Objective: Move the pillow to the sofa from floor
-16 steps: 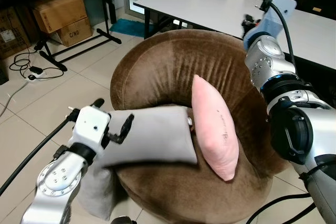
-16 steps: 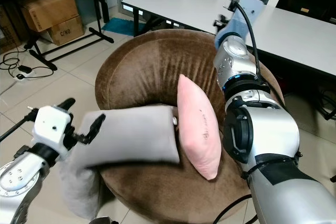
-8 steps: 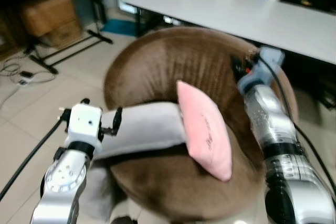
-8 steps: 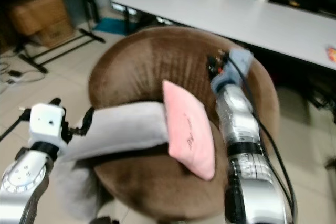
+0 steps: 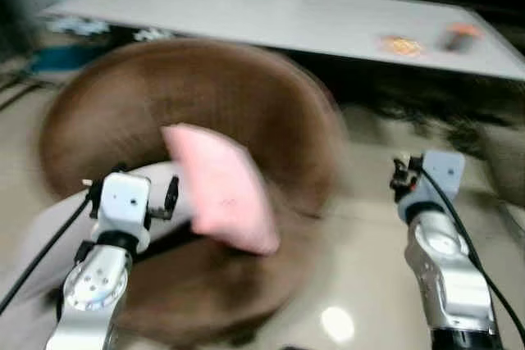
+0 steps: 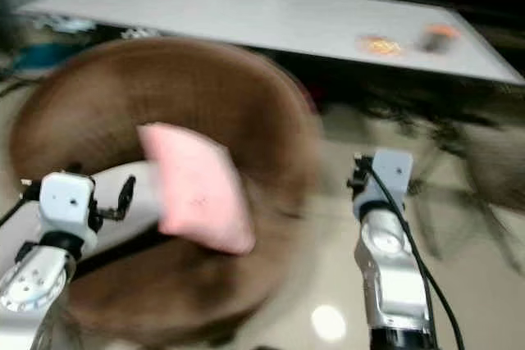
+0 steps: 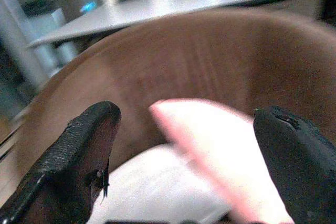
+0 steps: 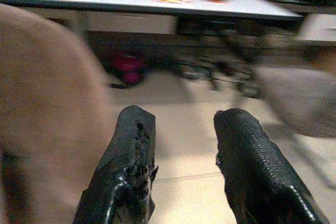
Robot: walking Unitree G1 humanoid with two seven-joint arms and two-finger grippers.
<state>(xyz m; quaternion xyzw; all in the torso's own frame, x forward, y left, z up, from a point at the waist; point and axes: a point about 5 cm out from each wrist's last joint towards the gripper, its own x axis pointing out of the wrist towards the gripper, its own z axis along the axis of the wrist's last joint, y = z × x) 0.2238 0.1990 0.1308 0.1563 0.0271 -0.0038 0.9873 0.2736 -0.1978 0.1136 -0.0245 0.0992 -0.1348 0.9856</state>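
Blurry living-room shot: pale tiled floor (image 5: 369,284), long white table (image 5: 271,14) across the top, round brown sofa (image 5: 246,104) filling the left.

Grey pillow (image 7: 157,187) lies on the sofa seat at lower left, tucked under a pink pillow (image 5: 217,190) that leans on the backrest. Left gripper (image 7: 184,161) hangs just over the grey one, fingers spread wide, holding nothing. Right gripper (image 8: 181,166) sits over bare floor at the right, fingers parted and empty too. Risk-wise, that left arm looks close enough to snag the grey pillow and drag it off the seat edge.
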